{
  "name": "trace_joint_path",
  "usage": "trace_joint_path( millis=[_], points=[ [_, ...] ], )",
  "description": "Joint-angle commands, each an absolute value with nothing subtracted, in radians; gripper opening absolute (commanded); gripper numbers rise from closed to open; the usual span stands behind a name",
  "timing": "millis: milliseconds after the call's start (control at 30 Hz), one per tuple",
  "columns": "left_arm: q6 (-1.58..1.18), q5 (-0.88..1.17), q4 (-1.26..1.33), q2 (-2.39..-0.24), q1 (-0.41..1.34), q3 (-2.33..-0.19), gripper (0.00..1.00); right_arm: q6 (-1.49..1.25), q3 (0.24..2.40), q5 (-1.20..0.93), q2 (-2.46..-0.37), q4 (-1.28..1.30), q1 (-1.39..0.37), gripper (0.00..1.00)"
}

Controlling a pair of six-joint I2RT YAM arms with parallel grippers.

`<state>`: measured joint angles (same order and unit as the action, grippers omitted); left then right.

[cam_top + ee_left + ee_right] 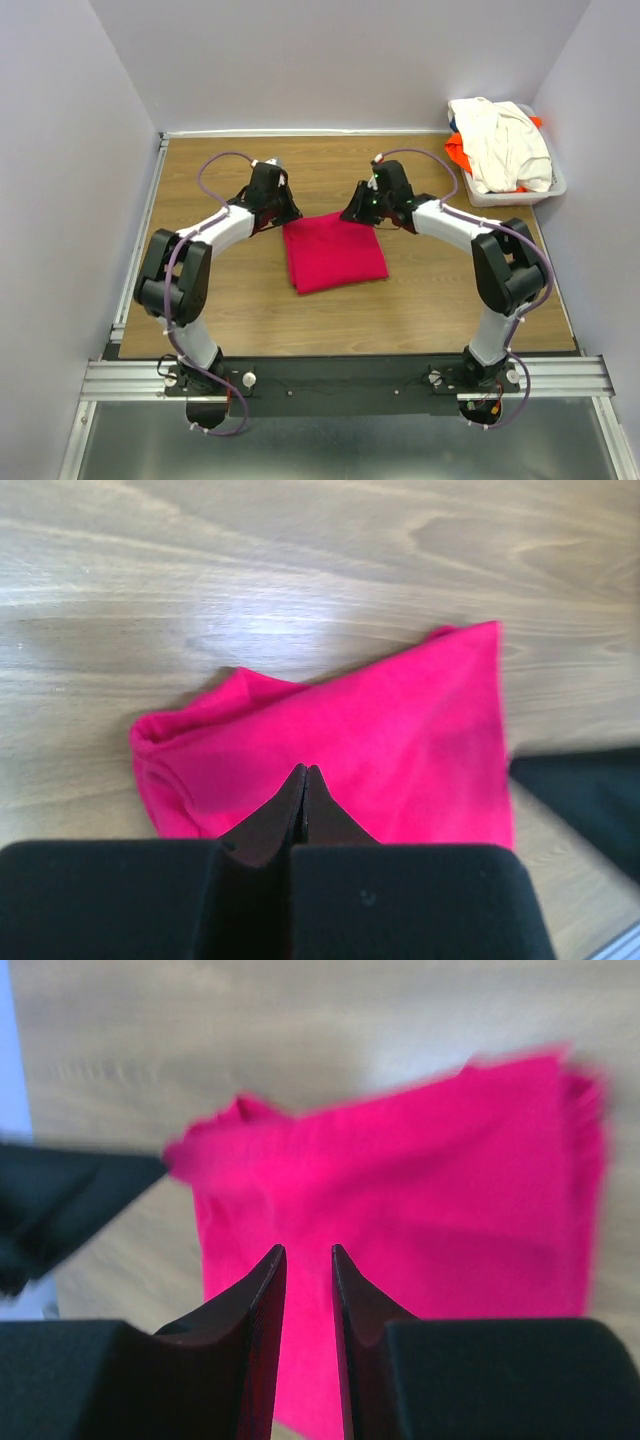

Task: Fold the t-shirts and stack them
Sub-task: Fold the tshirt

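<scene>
Top external shows the crimson-pink t-shirt [335, 253] lying folded into a rough square on the middle of the wooden tabletop [430, 310], just beyond the two arm bases. Both arms curve inward and meet at the shirt's far edge.

The left pincer [284, 217] is at the far left corner of the shirt. In the left wrist view its fingers are pressed together, with the tips over the pink cloth and nothing between them. The right pincer [354, 212] is at the far right corner. The right wrist view is blurred, but it shows the fingers spread by a narrow gap with nothing in it and pink cloth beneath. I cannot tell whether either pincer touches the cloth.

Farther back, in the far right corner of the tabletop, a white plastic basket [520, 196] stands close to the walls. It holds two crumpled shirts. The cream-white t-shirt [500, 140] is heaped on top and rises above the rim. The orange t-shirt [458, 152] lies under it and shows mainly at the basket's left side.
</scene>
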<state>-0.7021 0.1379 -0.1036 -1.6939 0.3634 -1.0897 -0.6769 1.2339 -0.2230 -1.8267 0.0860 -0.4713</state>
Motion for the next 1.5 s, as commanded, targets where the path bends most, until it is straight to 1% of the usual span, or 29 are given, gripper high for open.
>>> trace_joint_path(
  millis=[0,267,433,533,633,667,733,767,833,867,933,1033,1167,1233,1267,1400,1467],
  points=[
    [-0.683,0.104,-0.133,-1.785,0.362,-1.137,0.00,-0.689,1.175,-0.209,-1.828,0.068,-0.521,0.32],
    [-0.701,0.098,-0.100,-1.926,0.316,-1.155,0.00,-0.695,1.045,-0.203,-1.824,0.023,-0.618,0.32],
    [-0.683,0.078,-0.103,-1.968,0.307,-1.195,0.00,-0.701,0.941,-0.209,-1.822,-0.028,-0.626,0.32],
    [-0.658,0.098,-0.087,-1.974,0.293,-1.212,0.00,-0.696,0.924,-0.215,-1.821,-0.037,-0.624,0.32],
    [-0.640,0.130,-0.060,-1.953,0.278,-1.219,0.10,-0.693,0.920,-0.218,-1.821,-0.037,-0.626,0.32],
    [-0.638,0.132,-0.058,-1.936,0.273,-1.223,0.19,-0.695,0.922,-0.219,-1.821,-0.037,-0.626,0.32],
    [-0.621,0.164,-0.048,-1.913,0.265,-1.233,0.30,-0.696,0.926,-0.222,-1.818,-0.037,-0.626,0.32],
    [-0.614,0.170,-0.049,-1.889,0.264,-1.236,0.41,-0.698,0.930,-0.222,-1.816,-0.037,-0.626,0.32],
    [-0.600,0.172,-0.060,-1.852,0.264,-1.239,0.51,-0.695,0.942,-0.222,-1.816,-0.035,-0.626,0.32],
    [-0.597,0.170,-0.073,-1.833,0.264,-1.235,0.58,-0.696,0.946,-0.224,-1.816,-0.035,-0.626,0.32],
    [-0.592,0.149,-0.098,-1.766,0.264,-1.201,0.65,-0.699,0.956,-0.225,-1.812,-0.035,-0.626,0.32],
    [-0.597,0.123,-0.109,-1.680,0.264,-1.097,0.68,-0.706,0.976,-0.236,-1.802,-0.034,-0.626,0.32],
    [-0.624,0.112,-0.085,-1.583,0.264,-0.935,0.68,-0.710,1.003,-0.229,-1.755,-0.028,-0.626,0.42],
    [-0.629,0.121,-0.058,-1.559,0.265,-0.856,0.69,-0.712,1.014,-0.206,-1.732,-0.015,-0.626,0.44],
    [-0.630,0.129,-0.048,-1.548,0.268,-0.820,0.69,-0.713,1.023,-0.183,-1.708,-0.009,-0.624,0.48],
    [-0.621,0.173,-0.006,-1.545,0.281,-0.764,0.72,-0.700,1.043,-0.144,-1.663,0.034,-0.617,0.53],
    [-0.615,0.233,0.055,-1.555,0.287,-0.749,0.72,-0.689,1.046,-0.129,-1.640,0.054,-0.601,0.56]
  ],
)
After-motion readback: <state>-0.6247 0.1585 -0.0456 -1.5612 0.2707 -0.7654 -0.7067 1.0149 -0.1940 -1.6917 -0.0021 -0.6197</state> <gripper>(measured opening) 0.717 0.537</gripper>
